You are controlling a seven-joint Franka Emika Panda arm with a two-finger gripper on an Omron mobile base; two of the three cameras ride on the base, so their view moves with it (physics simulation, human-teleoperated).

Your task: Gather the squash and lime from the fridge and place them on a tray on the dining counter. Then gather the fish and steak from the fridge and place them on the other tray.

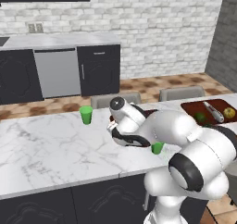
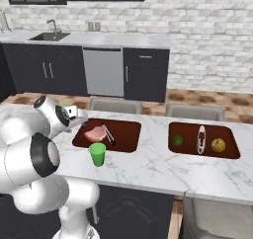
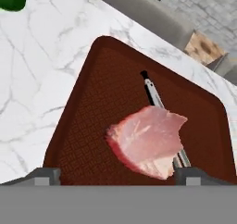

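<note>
The pink-red steak (image 3: 148, 142) lies on the left dark-brown tray (image 3: 97, 107) on the white marble dining counter (image 2: 153, 166), partly over a thin dark utensil (image 3: 152, 92). My gripper (image 3: 118, 176) hovers just above the steak, open, with nothing between its fingers; the steak (image 2: 95, 133) lies free under the hand. The right tray (image 2: 232, 151) holds the green lime (image 2: 177, 140), the yellow squash (image 2: 218, 144) and, between them, the slim silvery tongs (image 2: 201, 139). The fridge is out of view.
One green cup (image 2: 97, 154) stands just in front of the left tray, and another (image 1: 86, 115) sits further left on the counter. Two grey chairs (image 2: 114, 105) stand along the counter's far side. Dark cabinets and a sink line the back wall.
</note>
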